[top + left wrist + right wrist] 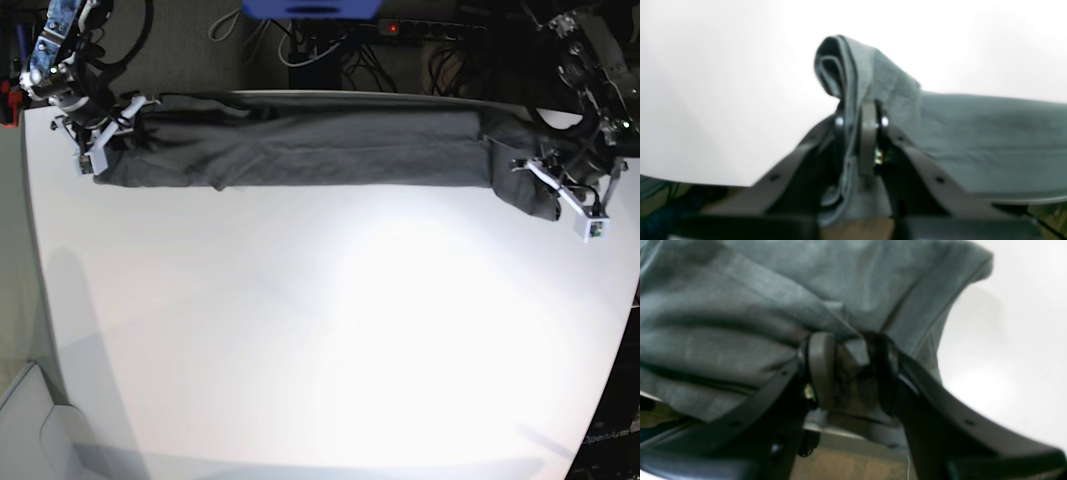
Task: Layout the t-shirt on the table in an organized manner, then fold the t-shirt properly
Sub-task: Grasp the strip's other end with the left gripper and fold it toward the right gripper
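Worktop [320, 350] near you is bare white; nothing sits on its front half. One t-shirt [300, 145] only, stretched into a long band along the far edge, running almost corner to corner. You've got two tools on it, one at each end.

Left tool [862, 121], at the far edge on the base view's right, is pressed together on a bunched fold of cloth; the wrist view shows fabric standing up between the pads and more of it lying flat beside them. Right tool [848, 368], at the other far corner, has its jaws partly apart with cloth gathered between them and draped over; looks like a grip on a thick bundle, but blur keeps that a judgement.

Holding both ends likely lets you keep the shirt taut and carry the left tool's end toward the middle to fold it over. It's still rolled and creased, but folding is under way.

Count: one shirt, two tools, one worktop. Cables [320, 45] lie beyond the far edge.
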